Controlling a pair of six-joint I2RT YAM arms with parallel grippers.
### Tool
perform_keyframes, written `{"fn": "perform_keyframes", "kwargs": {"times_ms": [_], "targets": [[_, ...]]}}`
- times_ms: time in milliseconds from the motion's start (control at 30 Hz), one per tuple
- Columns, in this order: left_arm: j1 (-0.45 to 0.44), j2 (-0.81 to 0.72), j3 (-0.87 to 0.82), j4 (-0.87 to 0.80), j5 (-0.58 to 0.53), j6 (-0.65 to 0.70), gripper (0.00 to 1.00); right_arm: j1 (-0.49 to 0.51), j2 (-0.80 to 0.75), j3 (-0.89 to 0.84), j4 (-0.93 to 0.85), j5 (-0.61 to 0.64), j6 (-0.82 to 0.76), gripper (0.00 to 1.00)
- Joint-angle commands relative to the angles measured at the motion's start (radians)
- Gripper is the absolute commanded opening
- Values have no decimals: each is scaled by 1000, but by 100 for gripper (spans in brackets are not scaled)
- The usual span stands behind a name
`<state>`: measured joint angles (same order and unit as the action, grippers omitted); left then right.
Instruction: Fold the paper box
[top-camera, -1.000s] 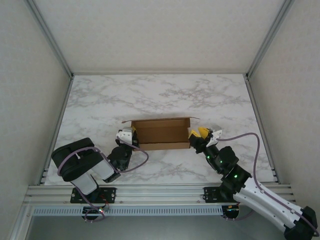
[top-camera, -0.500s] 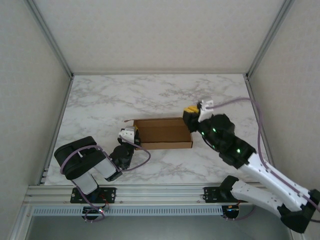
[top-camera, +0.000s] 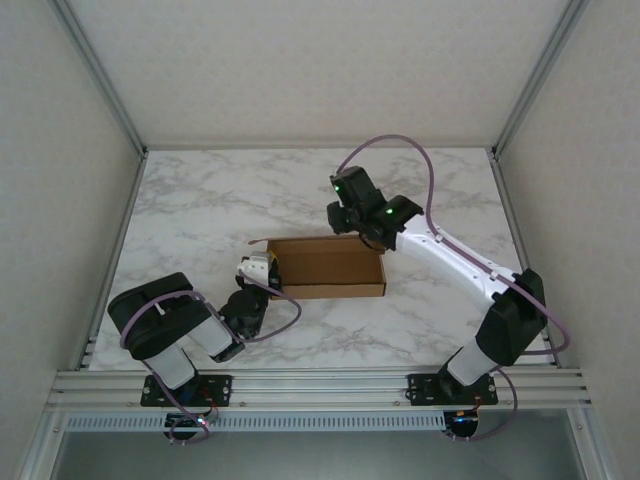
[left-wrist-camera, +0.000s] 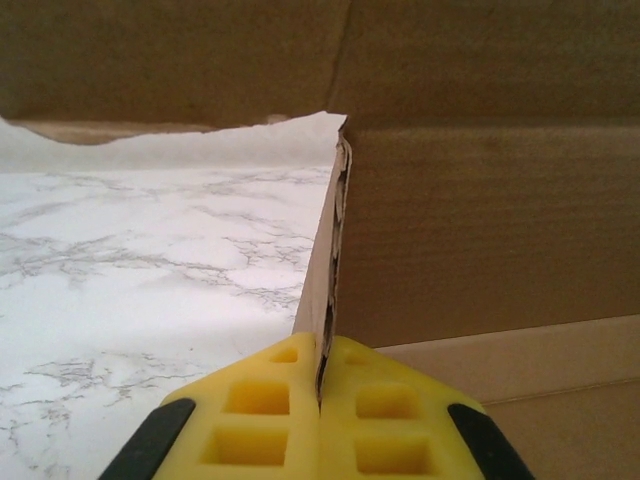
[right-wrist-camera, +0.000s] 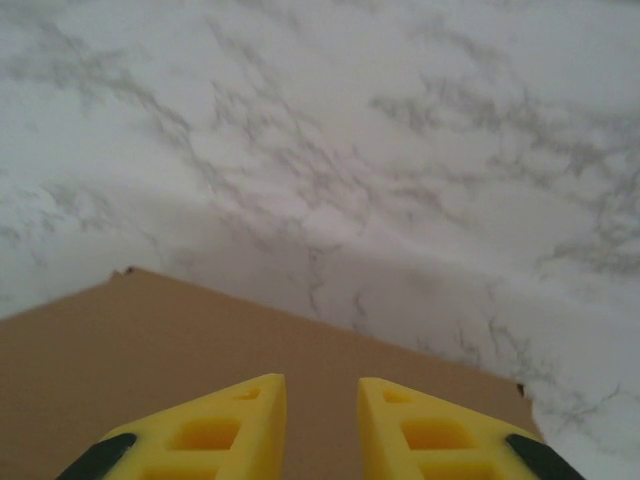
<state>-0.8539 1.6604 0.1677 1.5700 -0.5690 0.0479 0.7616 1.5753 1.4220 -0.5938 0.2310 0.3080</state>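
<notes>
The left gripper (left-wrist-camera: 322, 375) was clamped on the left end wall of the paper box (top-camera: 328, 265), the cardboard edge pinched between its yellow pads (left-wrist-camera: 265, 400). The marble table (top-camera: 200, 200) carried the box near its middle, open side up. Over the box's far wall, the right gripper (right-wrist-camera: 322, 385) hung with its fingers slightly parted, holding nothing.

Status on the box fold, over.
Left gripper shut on paper box, left wall. Right gripper open, empty, above the far side. Box top open. No obstruction seen.
</notes>
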Motion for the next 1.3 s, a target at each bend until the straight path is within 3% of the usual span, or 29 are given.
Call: {"fn": "perform_keyframes", "kwargs": {"times_ms": [0, 200, 400, 533, 800, 1067, 1167, 1267], "targets": [[-10, 2, -3, -166, 17, -47, 13, -1, -4, -46, -12, -54, 45, 26], [-16, -67, 34, -347, -10, -135, 37, 0, -9, -155, 65, -72, 82, 25], [-17, -210, 31, -563, 0, -247, 47, -1, -15, -247, 141, -80, 117, 24], [-17, -307, 26, -697, -37, -322, 47, 1, -2, -274, 167, -81, 126, 24], [-16, -515, 6, -916, -111, -557, 37, -1, -6, -305, 198, -37, 104, 24], [-11, -742, 54, -1289, -354, -754, 38, 1, -14, -328, 215, -61, 93, 25], [-5, -793, 115, -1413, -463, -765, 39, 2, -2, -339, 213, -91, 86, 25], [6, -814, 168, -1410, -508, -663, 40, 8, 5, -356, 217, -95, 79, 25]]}}
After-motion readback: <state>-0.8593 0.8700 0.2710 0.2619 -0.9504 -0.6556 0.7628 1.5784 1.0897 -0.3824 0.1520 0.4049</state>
